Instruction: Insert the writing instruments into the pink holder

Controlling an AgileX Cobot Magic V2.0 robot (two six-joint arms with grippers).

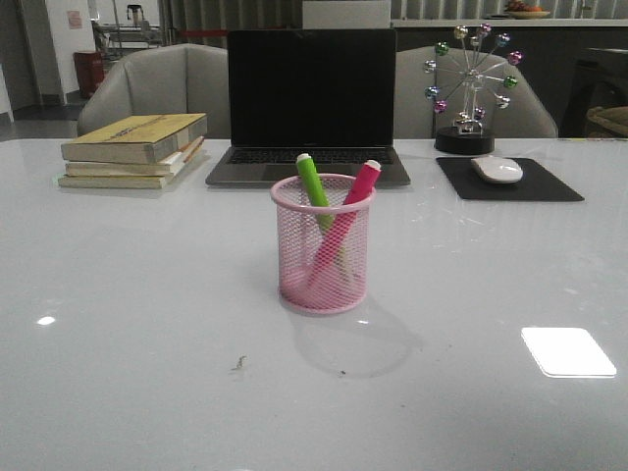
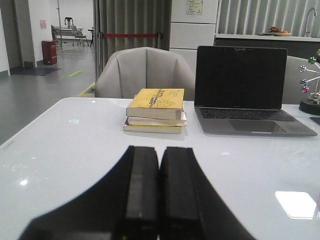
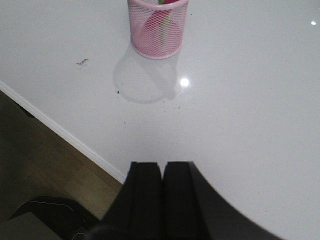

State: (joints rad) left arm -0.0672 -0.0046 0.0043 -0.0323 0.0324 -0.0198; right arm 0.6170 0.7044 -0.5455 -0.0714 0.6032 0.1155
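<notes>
Front: I see the green marker and pink marker standing in the holder, mid-table. Left wrist: my left claw is pressed together, empty. Right wrist: my right claw too, holder at 12 o'clock. A careless swing could tip it.
</notes>
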